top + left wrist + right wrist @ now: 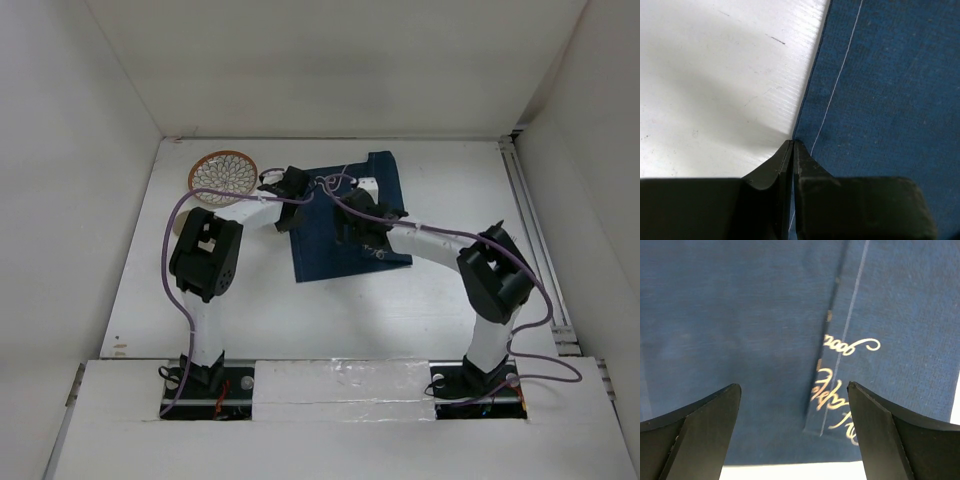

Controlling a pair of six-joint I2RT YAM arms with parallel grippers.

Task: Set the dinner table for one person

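Navy placemat (pixel 330 255) at the middle of the white bench (pixel 450 210), lying skewed, bare surface all round it. Right part doubled over as a flap (pixel 890 300) bearing gold script (pixel 840 385), so long axis hard to call while folded. Left pincer (pixel 792 144) pressed together right at the cloth's left hem, about 10 o'clock of the placemat in the top view. No telling whether nipping the hem or merely touching it. Right pincer (pixel 794 386) spread wide, hanging directly over the cloth. In its wrist view, the flap's stitched free hem running from 1 o'clock down to 7 o'clock through the gap between the fingers, flap corner just short of the near edge, crease off toward 3 o'clock. Nearer the flap by far: the right arm, with the left placed to anchor the opposite hem. Judging from that, a coming move hinging on that free hem lying almost dead centre under the right pincer: a straight drop, a pinch, then a carry toward 3 o'clock over the crease to lay the cloth flat. Patterned plate (pixel 222 172) beyond the left pincer at 10 o'clock, apart from the cloth, close to the left forearm. Purple cables (pixel 335 182) looping above the far hem at 12 o'clock, a possible snag during any pull. Otherwise nothing seen between pincer and hem.
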